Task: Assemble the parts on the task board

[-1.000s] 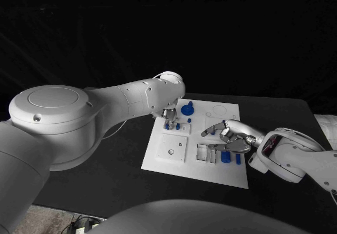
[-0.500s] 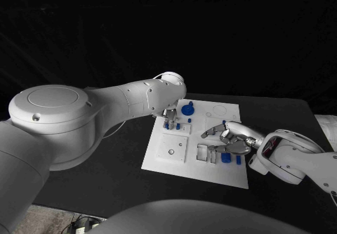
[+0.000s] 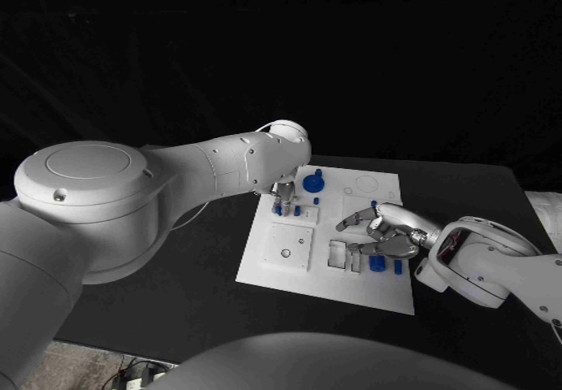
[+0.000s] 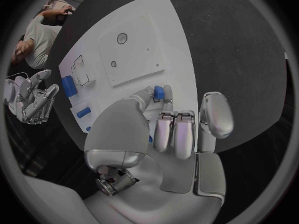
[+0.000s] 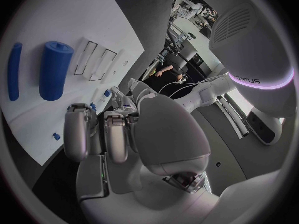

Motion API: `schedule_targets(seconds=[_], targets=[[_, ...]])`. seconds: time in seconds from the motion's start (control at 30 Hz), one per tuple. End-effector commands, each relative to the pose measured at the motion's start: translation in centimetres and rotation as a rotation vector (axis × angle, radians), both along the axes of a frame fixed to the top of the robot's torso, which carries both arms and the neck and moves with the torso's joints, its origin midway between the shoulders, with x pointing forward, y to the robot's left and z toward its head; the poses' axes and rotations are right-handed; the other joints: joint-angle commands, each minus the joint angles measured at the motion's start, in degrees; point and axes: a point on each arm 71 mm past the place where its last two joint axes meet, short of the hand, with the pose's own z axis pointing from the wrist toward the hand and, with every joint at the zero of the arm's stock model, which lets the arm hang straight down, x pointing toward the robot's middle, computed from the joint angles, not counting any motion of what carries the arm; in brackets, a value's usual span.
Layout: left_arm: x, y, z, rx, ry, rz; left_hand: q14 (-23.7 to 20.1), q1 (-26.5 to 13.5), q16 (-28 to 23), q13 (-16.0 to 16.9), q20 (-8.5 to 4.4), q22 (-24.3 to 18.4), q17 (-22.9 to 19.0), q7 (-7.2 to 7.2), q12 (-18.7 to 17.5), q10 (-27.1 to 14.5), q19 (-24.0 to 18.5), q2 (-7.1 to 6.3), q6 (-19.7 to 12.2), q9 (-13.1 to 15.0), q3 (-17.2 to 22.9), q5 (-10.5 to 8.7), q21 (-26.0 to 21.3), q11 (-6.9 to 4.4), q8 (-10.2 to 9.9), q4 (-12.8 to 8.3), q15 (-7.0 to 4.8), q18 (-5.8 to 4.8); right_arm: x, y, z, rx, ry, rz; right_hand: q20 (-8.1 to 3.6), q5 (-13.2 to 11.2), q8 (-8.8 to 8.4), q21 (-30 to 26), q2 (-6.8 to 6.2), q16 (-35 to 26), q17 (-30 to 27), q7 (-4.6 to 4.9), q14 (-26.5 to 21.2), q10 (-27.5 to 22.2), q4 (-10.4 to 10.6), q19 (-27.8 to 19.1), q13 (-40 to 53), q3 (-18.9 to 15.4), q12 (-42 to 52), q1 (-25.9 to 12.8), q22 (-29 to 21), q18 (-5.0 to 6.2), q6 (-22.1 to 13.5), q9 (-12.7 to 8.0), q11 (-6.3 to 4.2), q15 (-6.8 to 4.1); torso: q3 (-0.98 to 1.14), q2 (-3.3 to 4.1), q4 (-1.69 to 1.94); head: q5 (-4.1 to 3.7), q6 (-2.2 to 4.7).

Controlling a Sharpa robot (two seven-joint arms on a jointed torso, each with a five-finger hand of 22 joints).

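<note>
- task board (image 3: 287, 268), a white plate, lies in the middle of the black table (image 3: 175, 284); it also shows in the left wrist view (image 4: 162, 30) and the right wrist view (image 5: 56, 15).
- left hand (image 3: 283, 192) reaches down over the far left part of the board, its fingertips at a small blue part (image 3: 278, 209) standing there.
- in the left wrist view, the left hand (image 4: 168, 129) has its thumb and a finger closed on a small blue piece (image 4: 159, 92) at the board's edge, so it is pinching that piece; the other fingers lie curled in beside it.
- right hand (image 3: 384, 228) hovers over the near right part of the board with fingers curved and spread, nothing in them.
- just below the right hand lie a thick blue cylinder (image 3: 376, 262) and a thin blue pin (image 3: 398, 265), side by side on the board; in the right wrist view the cylinder (image 5: 54, 69) and the pin (image 5: 14, 70) lie flat beside two rectangular slots (image 5: 94, 62).
- a round blue part (image 3: 313, 182) stands at the far end of the board, near the left hand.
- a square raised panel (image 3: 289, 246) with a small hole sits on the board's near left half, apart from both hands.
</note>
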Motion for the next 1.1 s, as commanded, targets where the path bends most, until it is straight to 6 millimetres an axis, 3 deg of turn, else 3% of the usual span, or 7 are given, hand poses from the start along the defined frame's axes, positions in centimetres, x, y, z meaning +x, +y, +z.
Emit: schedule_targets(seconds=[0.03, 0.57, 0.73, 1.1], targets=[[-0.26, 0.59, -0.19, 0.103, 0.003, 0.032, 5.4, -0.3, 0.1, 11.9, -0.03, 9.7, 14.4, 0.05, 0.1, 2.4, 0.4, -0.24, -0.6, 0.1, -0.3, -0.06, -0.1, -0.12, 0.0, -0.1, -0.12, 0.43, -0.13, 0.14, -0.11, -0.004, 0.005, 0.02, 0.0, -0.2, 0.29, -0.2, -0.05, 0.2, 15.1, 0.07, 6.0, 6.8, 0.0, -0.3, 14.9, 0.2, -0.1, -0.5, 11.1, 0.37, 0.3, 0.1, -0.29, 0.4, -0.01, 0.03, 0.01, 0.01, 0.0], [-0.37, 0.51, -0.23, 0.102, 0.009, 0.027, 5.4, 0.1, 0.0, 11.9, 0.0, 9.7, 14.4, 0.14, 0.1, 2.4, 0.4, -0.27, -1.0, 0.1, -0.2, 0.3, -0.2, -0.05, -0.4, -0.3, -0.07, 0.44, -0.08, 0.19, -0.24, -0.007, 0.008, 0.022, 0.0, -0.2, 0.29, -0.2, -0.05, 0.2, 15.1, 0.07, 6.0, 6.8, 0.0, -0.3, 14.9, 0.2, -0.1, -0.5, 11.1, 0.37, 0.3, 0.1, -0.29, 0.4, 0.01, -0.01, 0.02, 0.16, 0.0], [-0.38, 0.47, -0.22, 0.102, 0.008, 0.027, 5.4, 0.2, 0.0, 11.9, -0.02, 9.7, 14.4, -0.13, 0.1, 2.4, 0.5, -0.35, -0.2, 2.2, -0.7, 0.3, -0.3, -0.2, 0.8, -0.5, -0.14, 0.44, -0.09, 0.22, -0.25, -0.007, 0.01, 0.023, 0.0, -0.2, 0.29, -0.2, -0.05, 0.2, 15.1, 0.07, 6.0, 6.8, 0.0, -0.3, 14.9, 0.2, -0.1, -0.5, 11.1, 0.37, 0.3, 0.1, -0.29, 0.4, 0.0, 0.05, 0.0, 0.24, 0.0], [-0.38, 0.45, -0.2, 0.111, 0.006, 0.021, 5.4, -0.4, 0.0, 11.7, 0.11, 9.7, 14.4, 0.42, -0.1, 2.2, 0.5, -0.4, -2.6, 4.4, -1.5, -0.67, -0.6, 0.16, 0.6, 0.2, 0.06, 0.44, -0.07, 0.23, -0.28, -0.007, 0.012, 0.023, 0.0, -0.2, 0.29, -0.2, -0.05, 0.2, 15.1, 0.07, 6.0, 6.8, 0.0, -0.3, 14.9, 0.2, -0.1, -0.5, 11.1, 0.37, 0.3, 0.1, -0.29, 0.4, 0.0, -0.01, 0.01, 0.27, 0.0]])
